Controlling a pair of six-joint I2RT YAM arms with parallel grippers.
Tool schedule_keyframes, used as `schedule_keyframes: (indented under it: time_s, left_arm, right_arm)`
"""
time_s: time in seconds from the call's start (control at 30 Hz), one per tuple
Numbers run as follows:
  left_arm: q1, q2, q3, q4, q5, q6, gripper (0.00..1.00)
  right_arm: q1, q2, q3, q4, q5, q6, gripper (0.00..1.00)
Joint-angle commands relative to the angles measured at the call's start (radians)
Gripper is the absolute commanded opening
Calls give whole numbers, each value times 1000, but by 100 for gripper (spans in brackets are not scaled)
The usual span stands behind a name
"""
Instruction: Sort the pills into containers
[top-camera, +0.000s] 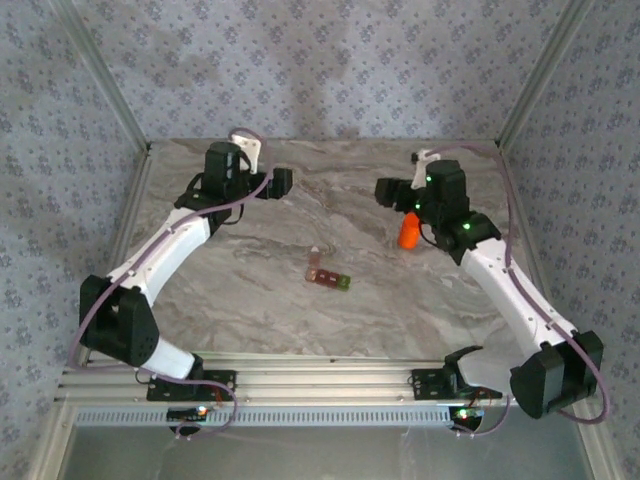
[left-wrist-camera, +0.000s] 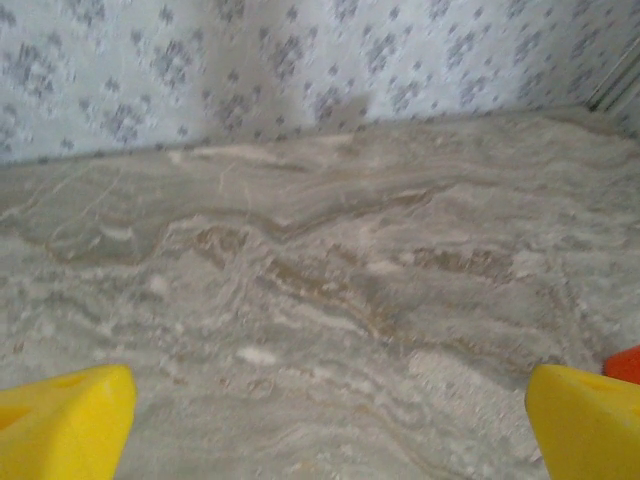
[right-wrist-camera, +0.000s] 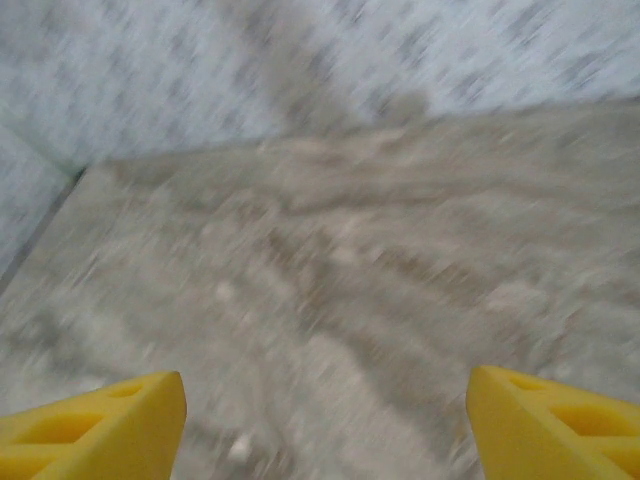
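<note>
Near your bench (top-camera: 250, 300) centre lie the containers (top-camera: 328, 277); at two o'clock from them the orange bottle (top-camera: 408, 233) sits just beside the right arm (top-camera: 500, 275).

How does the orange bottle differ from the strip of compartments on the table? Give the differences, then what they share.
The orange bottle is one bright colour; the strip of compartments is dark red-brown with a green end. The bottle looks bulky; the strip is flat. The bottle sits close by the right arm; the strip lies mid-table, clear of both arms. Both rest on the table.
</note>
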Motion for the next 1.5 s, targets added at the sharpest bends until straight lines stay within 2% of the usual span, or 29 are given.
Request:
schedule_keyframes:
  time_s: [0.0,0.13,0.3,0.47,0.63,0.67,1.47]
  left_arm:
    - [1,20,30,-114,4,-15,99]
    - [1,36,30,-207,13,-30,98]
    - [-1,62,11,-250,42,-48,85]
    - [-17,92,11,-277,65,-79,53]
    - [-44,128,26,-293,74,-85,4]
    - [-51,136,33,-301,73,-84,0]
    - [-108,307,169,-364,113,-53,0]
  right_arm:
    - [76,46,7,-238,-164,-3,76]
    - [138,111,-68,-248,-207,42,76]
    - [200,198,-151,-200,-192,60,76]
    - [233,275,-186,-157,-202,71,76]
    - [248,332,-198,-122,-196,87,76]
    - [249,343,-195,-118,-191,89,76]
    - [264,507,-83,-134,-160,93,74]
